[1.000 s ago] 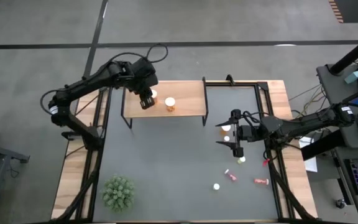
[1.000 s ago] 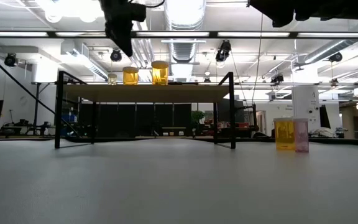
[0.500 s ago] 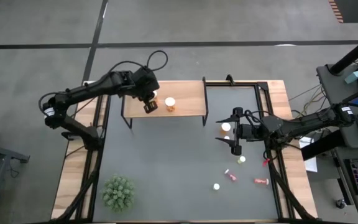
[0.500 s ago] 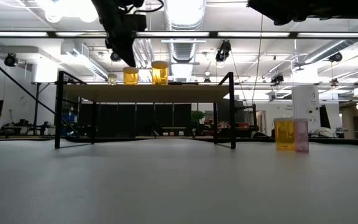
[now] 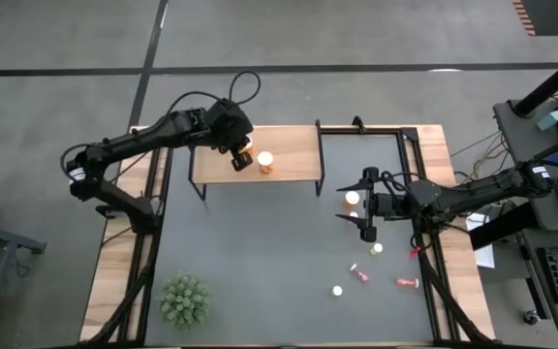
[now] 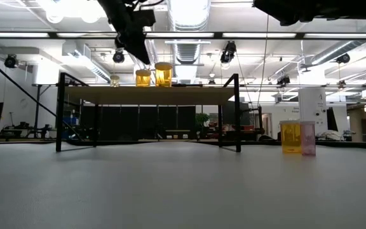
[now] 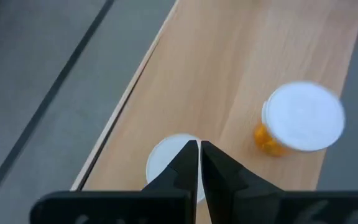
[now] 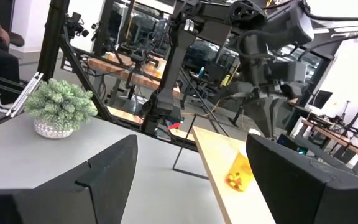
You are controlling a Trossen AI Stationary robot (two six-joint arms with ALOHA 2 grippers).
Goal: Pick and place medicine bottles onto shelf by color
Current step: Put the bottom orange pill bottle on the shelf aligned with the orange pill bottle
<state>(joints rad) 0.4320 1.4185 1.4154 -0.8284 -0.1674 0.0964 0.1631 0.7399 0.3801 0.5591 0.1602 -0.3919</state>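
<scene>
A grey tabletop [image 5: 260, 252] with wooden side edges carried the scene, ceiling lights and other workbenches showing in the room beyond it. At its near left stood a green spiky plant [image 5: 185, 299]. Along the far edge stood the shelf [image 5: 294, 150] — a light-brown board on thin black legs.

The left end effector [image 5: 239, 160] hung over the left part of the shelf, its fingers [image 7: 185, 168] pressed together and holding nothing. Directly under its tip, in the wrist view, sat a white-capped bottle [image 7: 166, 163] on the board, partly hidden by the fingers; whether they touched the cap could not be told. Just to its right on the shelf stood an orange bottle [image 5: 265, 162], upright with a white cap. In the low view these two bottles showed close together on the board, with a smaller one [image 6: 114, 81] to their left.

To the right, the right end effector [image 5: 363, 221] hovered over the tabletop beyond the shelf's right end, fingers spread wide and empty. A white-capped bottle [image 5: 353, 199] sat next to it, a pale bottle [image 5: 377, 249] just nearer. Farther toward the near right lay two pink bottles on their sides [image 5: 361, 274] [image 5: 407, 283] and another white-capped one [image 5: 337, 290] — all well apart from the shelf.
</scene>
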